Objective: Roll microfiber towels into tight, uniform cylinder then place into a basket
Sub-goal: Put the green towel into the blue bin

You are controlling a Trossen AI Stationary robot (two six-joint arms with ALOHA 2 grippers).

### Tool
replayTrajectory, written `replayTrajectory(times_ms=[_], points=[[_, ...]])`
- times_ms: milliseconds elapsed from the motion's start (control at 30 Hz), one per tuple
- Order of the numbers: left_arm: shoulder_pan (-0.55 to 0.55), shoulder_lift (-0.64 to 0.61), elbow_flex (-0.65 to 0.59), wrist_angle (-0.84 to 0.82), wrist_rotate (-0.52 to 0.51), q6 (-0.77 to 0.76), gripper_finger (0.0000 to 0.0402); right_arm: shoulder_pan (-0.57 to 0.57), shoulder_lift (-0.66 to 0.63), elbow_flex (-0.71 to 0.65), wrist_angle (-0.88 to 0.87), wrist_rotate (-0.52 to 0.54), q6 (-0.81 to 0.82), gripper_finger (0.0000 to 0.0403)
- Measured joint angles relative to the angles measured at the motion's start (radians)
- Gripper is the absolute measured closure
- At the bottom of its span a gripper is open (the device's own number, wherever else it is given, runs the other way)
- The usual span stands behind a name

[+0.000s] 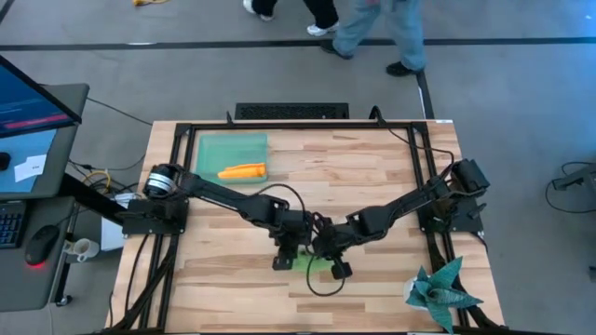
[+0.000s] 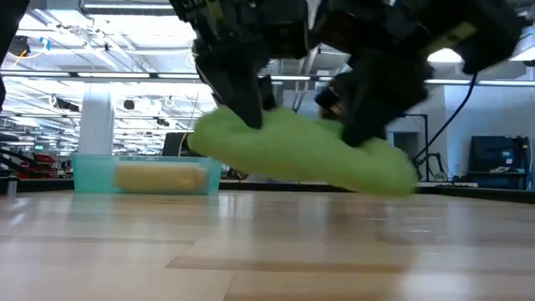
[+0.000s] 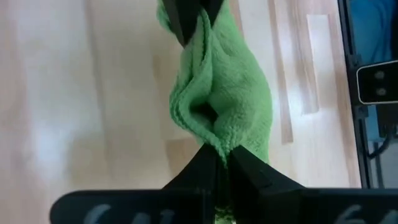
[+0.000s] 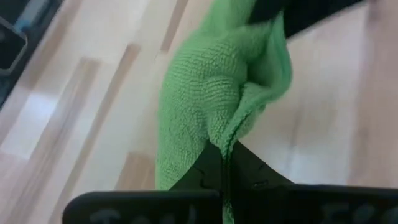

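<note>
A rolled lime green towel (image 2: 305,155) is held just clear of the wooden table (image 2: 267,251) near its front edge, pinched at both ends by the two grippers. In the low view the roll hangs slightly tilted, one end higher than the other, with a strip of light visible between cloth and tabletop. The left gripper (image 3: 222,163) is seen clamped tight on one end of the towel, its dark fingers (image 3: 199,168) pressed together with green pile squeezed between them. The right gripper (image 4: 227,163) is likewise closed hard on the opposite end, a fold of cloth caught in its jaws. From above, both arms are shown meeting at the table's front middle, the left gripper (image 1: 291,249) and right gripper (image 1: 328,253) close beside each other with only a sliver of green visible beneath them. Farther back, on the left rear part of the table, the mint-green basket (image 1: 209,149) is seen with a rolled orange towel (image 1: 243,171) lying inside it. A dark teal spiky plant stands at the front right corner. Beyond the table, the legs of people (image 1: 372,28) are seen on the floor.
</note>
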Motion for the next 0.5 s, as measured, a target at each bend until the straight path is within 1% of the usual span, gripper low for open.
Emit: replayTrajectory(times_ms=[100,267,500], points=[[0.005,-0.062,-0.036,-0.013,-0.019,0.007,0.0394,-0.025,-0.001,0.039,0.001,0.007,-0.064,0.0384],[0.029,-0.193,-0.14,-0.024,-0.043,0.006,0.0394,-0.101,-0.002,0.107,-0.004,0.006,-0.16,0.0384],[0.129,-0.391,-0.254,-0.072,-0.11,0.05,0.0393,-0.24,0.016,0.206,0.021,0.006,-0.302,0.0385]])
